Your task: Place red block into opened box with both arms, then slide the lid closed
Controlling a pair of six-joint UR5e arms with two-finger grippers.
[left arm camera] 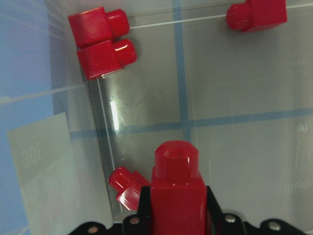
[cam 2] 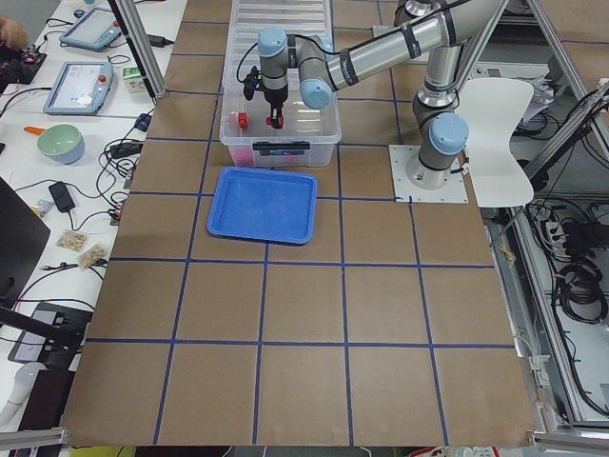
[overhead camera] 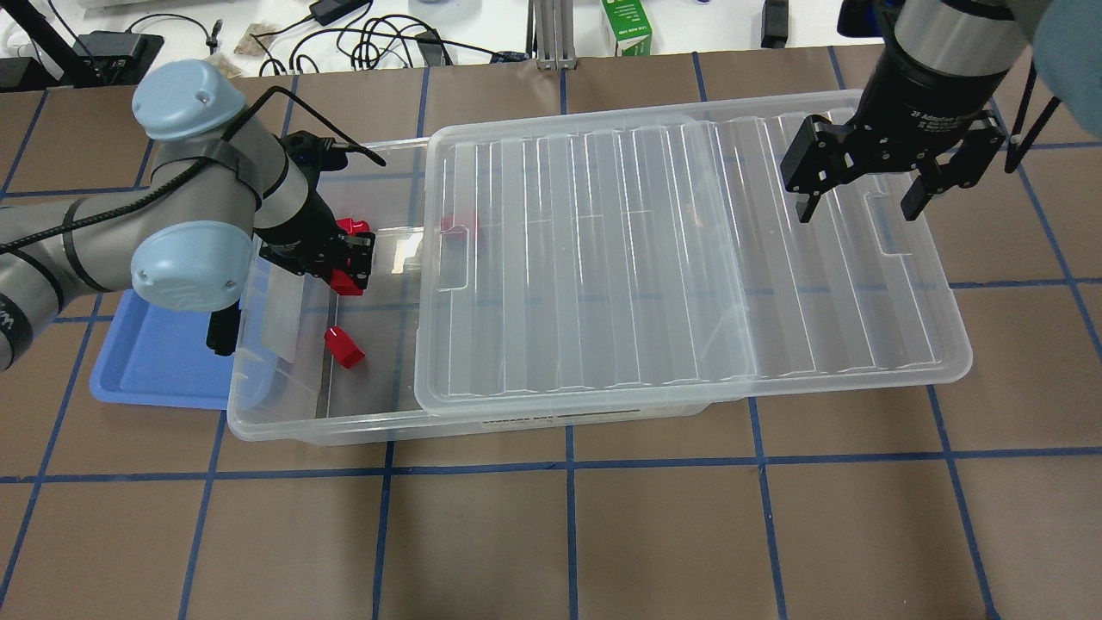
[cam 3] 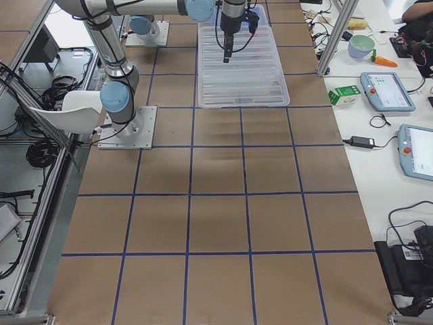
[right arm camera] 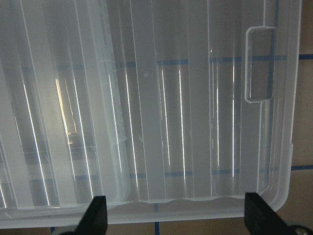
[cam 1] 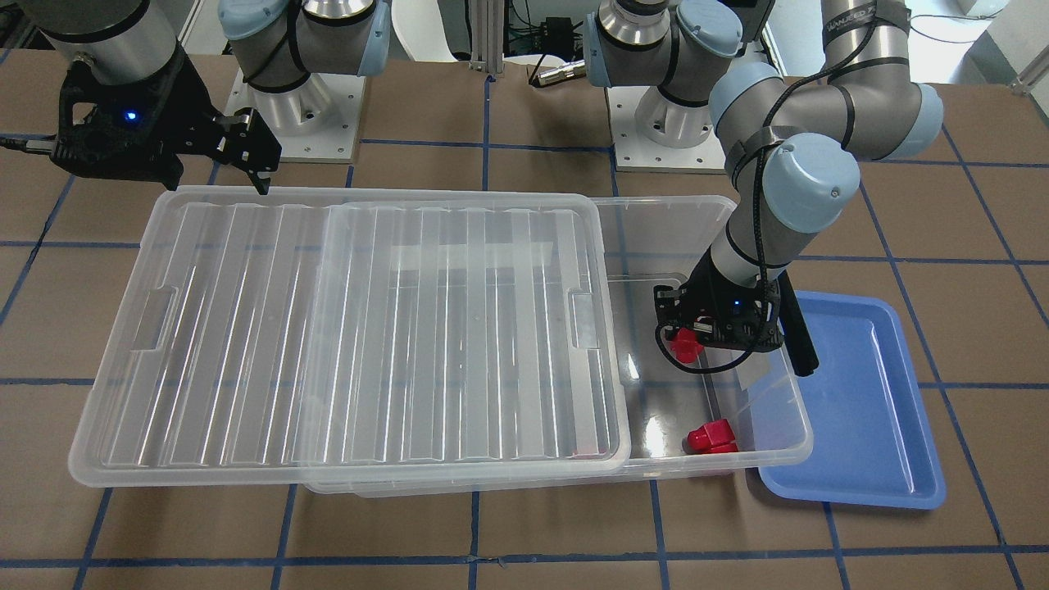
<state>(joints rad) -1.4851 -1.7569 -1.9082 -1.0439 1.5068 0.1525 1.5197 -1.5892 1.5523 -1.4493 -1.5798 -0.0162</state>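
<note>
The brown tabletop, taped into a blue grid, carries everything. On it sits the large shallow clear plastic box. The large ribbed clear plastic lid rests on top of it, shifted toward the robot's right. It overhangs that end and leaves a gap at the left end, the only way in.

The silver-grey left arm bends down into that gap, while the right arm hangs over the lid's overhanging end. A flat blue plastic tray lies just beside the box's open end.

The left gripper is inside the box walls, jaws clamped on the small bright red stepped plastic block. It holds the red block upright over the box floor, well clear of it. Release looks like the step in hand. The right gripper hovers near the lid's end notch, clear of the plastic with jaws spread wide, seemingly placed to push the lid leftward afterwards. A second red block lies on the box floor by the end wall.
</note>
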